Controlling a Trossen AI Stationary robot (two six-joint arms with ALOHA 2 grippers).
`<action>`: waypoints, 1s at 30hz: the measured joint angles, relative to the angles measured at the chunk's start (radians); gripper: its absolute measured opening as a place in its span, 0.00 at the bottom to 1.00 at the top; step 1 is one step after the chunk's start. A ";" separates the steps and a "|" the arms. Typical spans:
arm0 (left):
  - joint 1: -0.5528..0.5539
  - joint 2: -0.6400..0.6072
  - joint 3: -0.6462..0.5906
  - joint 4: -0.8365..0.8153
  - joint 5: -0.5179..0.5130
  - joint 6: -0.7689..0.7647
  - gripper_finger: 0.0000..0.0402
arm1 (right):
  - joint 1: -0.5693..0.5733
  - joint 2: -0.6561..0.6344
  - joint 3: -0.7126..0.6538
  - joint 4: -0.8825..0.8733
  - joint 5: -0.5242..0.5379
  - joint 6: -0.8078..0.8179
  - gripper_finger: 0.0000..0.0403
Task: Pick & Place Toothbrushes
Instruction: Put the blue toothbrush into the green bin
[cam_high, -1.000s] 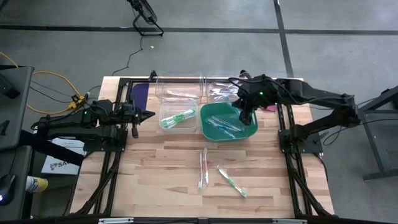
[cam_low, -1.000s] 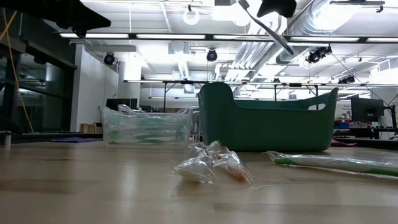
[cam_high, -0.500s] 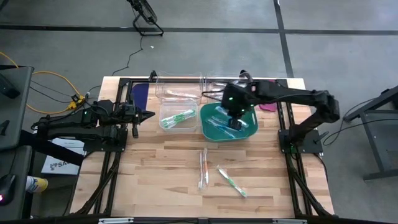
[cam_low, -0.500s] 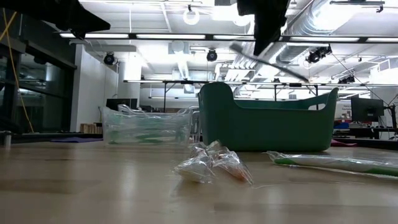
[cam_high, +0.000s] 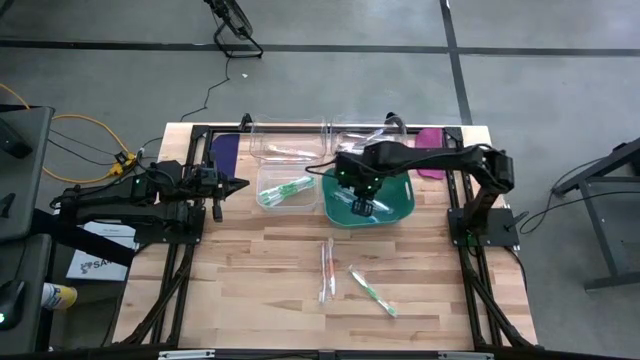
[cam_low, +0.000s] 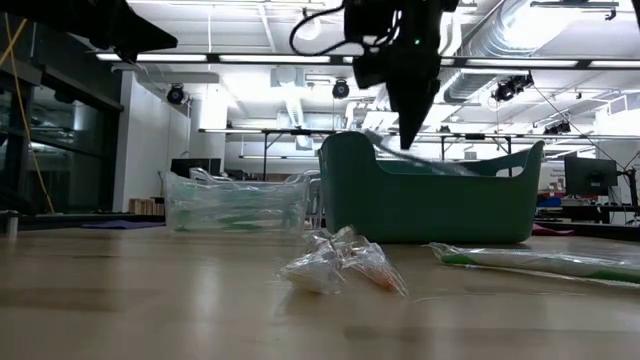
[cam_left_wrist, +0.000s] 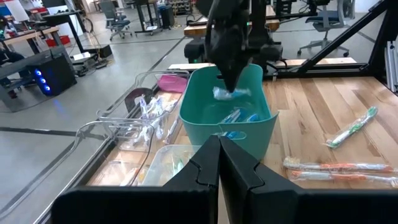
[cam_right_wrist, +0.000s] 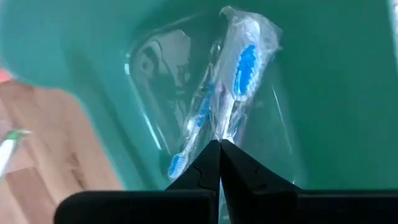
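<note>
Scanning for writing, I read none. Left gripper (cam_high: 240, 183) waits pinched together beside the clear bins (cam_high: 285, 188). Right gripper (cam_high: 361, 203), clamped on a wrapped blue toothbrush (cam_right_wrist: 239, 74), has swung leftward over the teal bin (cam_high: 403, 208).

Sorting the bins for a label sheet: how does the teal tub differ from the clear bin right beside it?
The teal tub is opaque, so its wrapped blue toothbrushes show only from above; the clear bin is see-through, its green toothbrush visible through the walls. In the low view the tub stands taller. The right gripper is over the tub; nothing is over the bin. Both sit open-topped on the table.
</note>
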 joint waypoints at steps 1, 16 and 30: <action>0.000 0.000 0.000 0.000 0.000 0.000 0.01 | 0.000 0.011 0.000 0.000 0.009 0.001 0.01; 0.000 0.000 0.000 -0.019 0.000 0.000 0.01 | -0.001 0.105 -0.001 0.019 0.034 0.487 0.01; 0.000 0.000 0.000 -0.020 0.000 0.001 0.01 | -0.002 0.151 -0.002 0.076 -0.022 0.623 0.01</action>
